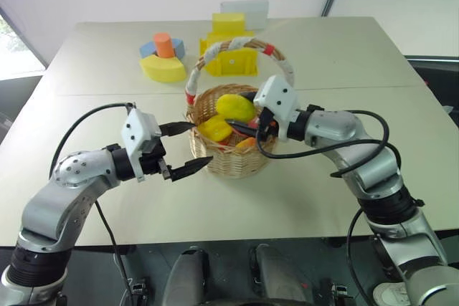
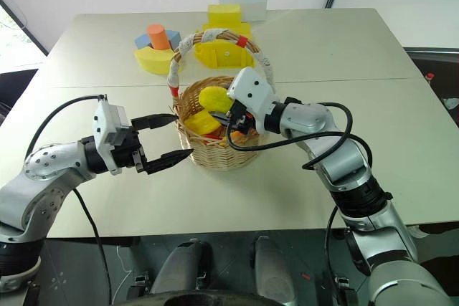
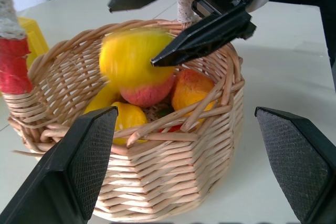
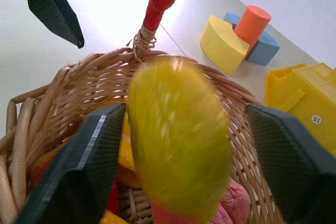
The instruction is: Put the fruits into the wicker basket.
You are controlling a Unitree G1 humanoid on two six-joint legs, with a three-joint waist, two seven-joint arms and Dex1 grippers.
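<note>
Basket (image 1: 237,159) of rough woven wicker, handle (image 1: 215,57) wrapped in white and red cloth; mango (image 3: 137,61) smooth; blocks (image 1: 163,59) matt foam; fingers (image 3: 81,163) black, textured pads.

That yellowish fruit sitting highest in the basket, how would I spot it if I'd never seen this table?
Find the round wicker basket with the tall cloth-wrapped handle, near the middle of the pale table, between the robot's two grippers. On top of the pile inside lies the mango, between the open fingers of the right gripper. It is long, yellow-green, bigger than the other fruits.

Motion-blurred mango (image 4: 178,145), its lower end near the frame edge
</note>
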